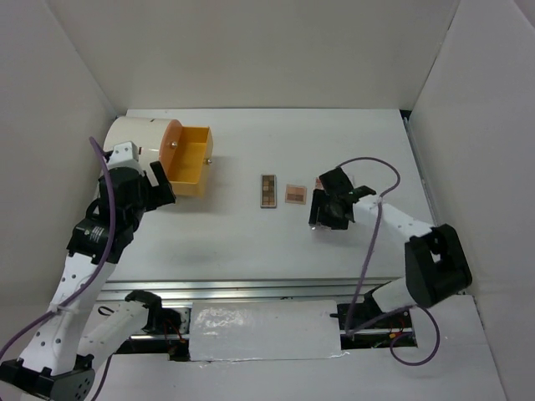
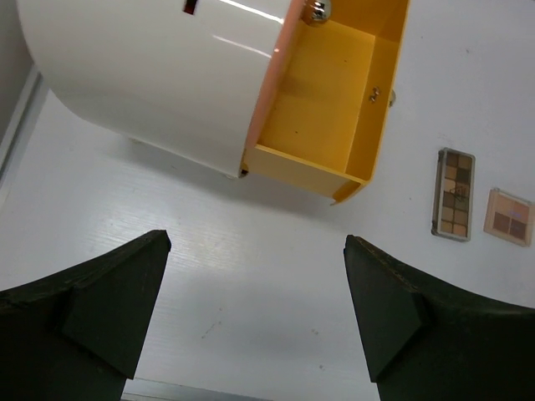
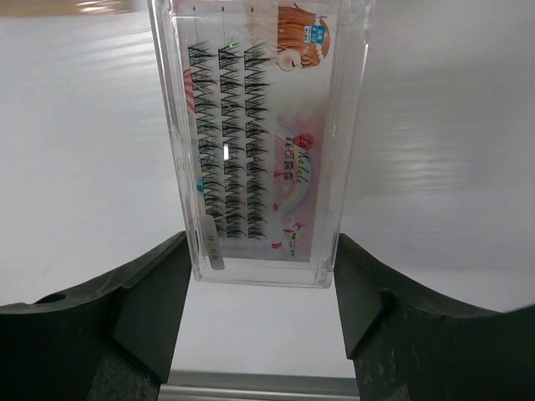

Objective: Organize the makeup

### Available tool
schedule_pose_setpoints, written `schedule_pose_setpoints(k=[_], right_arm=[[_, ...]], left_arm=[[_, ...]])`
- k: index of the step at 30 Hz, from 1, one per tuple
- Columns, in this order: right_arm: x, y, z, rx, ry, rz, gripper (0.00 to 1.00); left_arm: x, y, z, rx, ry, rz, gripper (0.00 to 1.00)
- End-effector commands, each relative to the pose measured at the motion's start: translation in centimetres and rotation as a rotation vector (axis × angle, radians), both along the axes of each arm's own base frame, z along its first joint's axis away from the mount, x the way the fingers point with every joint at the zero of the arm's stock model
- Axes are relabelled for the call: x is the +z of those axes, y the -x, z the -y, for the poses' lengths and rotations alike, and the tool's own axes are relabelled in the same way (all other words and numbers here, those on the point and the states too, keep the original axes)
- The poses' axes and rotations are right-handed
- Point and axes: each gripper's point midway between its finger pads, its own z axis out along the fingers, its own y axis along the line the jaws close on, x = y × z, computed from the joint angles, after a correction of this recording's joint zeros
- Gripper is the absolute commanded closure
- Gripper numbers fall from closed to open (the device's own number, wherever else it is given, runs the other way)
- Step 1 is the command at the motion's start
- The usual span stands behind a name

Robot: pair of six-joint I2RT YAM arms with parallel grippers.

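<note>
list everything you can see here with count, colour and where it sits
eyeshadow palette: 1, brown shades, mid table
square palette: 1, peach, just right of the brown one, not touching it
lash case: 1 seen, clear with a pink card and black lashes, between the right arm's jaws
cylinder: 1, white, back left of the table
drawer: 1, orange, open from the cylinder, nothing seen inside
table: 1, white
walls: white, on three sides
left arm: white and black, beside the cylinder, jaws wide open and holding nothing
right arm: white and black, right of the palettes, jaws either side of the lash case, grip unclear
</note>
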Motion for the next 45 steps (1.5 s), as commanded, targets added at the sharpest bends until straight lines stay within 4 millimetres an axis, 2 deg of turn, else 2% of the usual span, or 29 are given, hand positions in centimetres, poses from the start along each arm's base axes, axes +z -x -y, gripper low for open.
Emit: schedule_pose_setpoints(k=[1, 2, 3, 4, 5, 6, 7, 8, 9, 11, 14, 17, 23, 24, 25, 27, 29, 31, 33, 34, 39, 42, 43, 44, 45], right_arm=[[6.7, -0.4, -4.9, 0.184, -0.123, 0.210, 0.56], [8.5, -0.1, -5.8, 0.229, -0.146, 0.260, 0.56], [9.7, 0.8, -7.8, 0.306, -0.174, 0.284, 0.56], [10.7, 1.3, -9.1, 0.359, -0.196, 0.309, 0.56], [12.4, 1.8, -10.5, 0.428, -0.230, 0.349, 0.56], [13.7, 2.9, -12.7, 0.514, -0.285, 0.372, 0.56], [15.0, 3.1, -13.8, 0.555, -0.314, 0.404, 0.56], [16.1, 3.7, -15.1, 0.607, -0.347, 0.436, 0.56], [16.8, 3.5, -15.6, 0.617, -0.370, 0.457, 0.56], [18.6, 4.9, -18.0, 0.694, -0.454, 0.482, 0.55], [21.8, 5.3, -20.7, 0.702, -0.568, 0.562, 0.55], [23.6, 6.0, -23.1, 0.702, -0.692, 0.578, 0.55], [23.9, 6.2, -27.8, 0.724, -0.701, 0.538, 0.54], [24.7, 5.9, -28.4, 0.722, -0.703, 0.542, 0.54], [24.1, 5.6, -29.0, 0.718, -0.691, 0.528, 0.54], [24.6, 5.5, -29.8, 0.709, -0.684, 0.536, 0.54], [24.6, 5.4, -30.4, 0.712, -0.678, 0.539, 0.54], [25.0, 5.3, -30.8, 0.701, -0.675, 0.554, 0.54], [25.0, 5.1, -30.8, 0.688, -0.669, 0.562, 0.53], [24.9, 5.2, -30.8, 0.686, -0.667, 0.560, 0.53], [24.5, 5.4, -30.9, 0.689, -0.687, 0.555, 0.49], [25.2, 6.1, -31.1, 0.716, -0.733, 0.570, 0.40], [25.4, 6.3, -31.1, 0.729, -0.747, 0.568, 0.35], [25.6, 6.4, -31.1, 0.730, -0.752, 0.574, 0.28], [25.9, 6.5, -30.9, 0.728, -0.753, 0.579, 0.11]], left_arm=[[1.7, -0.9, 2.8, -0.117, 0.080, 0.026, 0.00], [2.0, -1.2, 3.5, -0.144, 0.102, 0.018, 0.01], [2.0, -1.2, 4.3, -0.169, 0.135, 0.007, 0.01], [2.0, -1.3, 5.2, -0.206, 0.164, 0.005, 0.01], [1.9, -1.2, 7.3, -0.303, 0.221, -0.019, 0.00], [2.1, -1.1, 8.2, -0.334, 0.267, -0.025, 0.01], [2.1, -1.0, 9.2, -0.372, 0.306, -0.036, 0.01], [2.3, -0.7, 11.0, -0.448, 0.377, -0.053, 0.01], [2.5, -0.5, 11.8, -0.481, 0.414, -0.062, 0.01], [2.7, 0.3, 13.7, -0.567, 0.493, -0.081, 0.02], [3.5, 0.7, 15.0, -0.611, 0.592, -0.072, 0.02], [3.5, 1.2, 15.8, -0.647, 0.641, -0.080, 0.03], [3.1, 1.4, 16.4, -0.668, 0.683, -0.096, 0.10], [3.1, 1.5, 16.4, -0.667, 0.684, -0.097, 0.10], [3.0, 1.5, 16.4, -0.666, 0.685, -0.097, 0.12], [3.0, 1.5, 16.4, -0.667, 0.681, -0.100, 0.15], [2.8, 1.4, 16.1, -0.653, 0.662, -0.104, 0.22], [2.3, 1.2, 15.7, -0.625, 0.636, -0.114, 0.38], [2.1, 1.0, 15.3, -0.603, 0.617, -0.122, 0.47], [2.2, 0.8, 15.0, -0.588, 0.602, -0.116, 0.57], [2.2, 0.0, 13.9, -0.538, 0.540, -0.107, 0.76], [2.3, -1.0, 13.5, -0.513, 0.504, -0.102, 0.84], [2.8, -1.3, 13.4, -0.517, 0.485, -0.088, 0.84], [3.0, -1.7, 13.3, -0.515, 0.469, -0.086, 0.83], [2.9, -2.3, 13.3, -0.514, 0.451, -0.093, 0.82]])
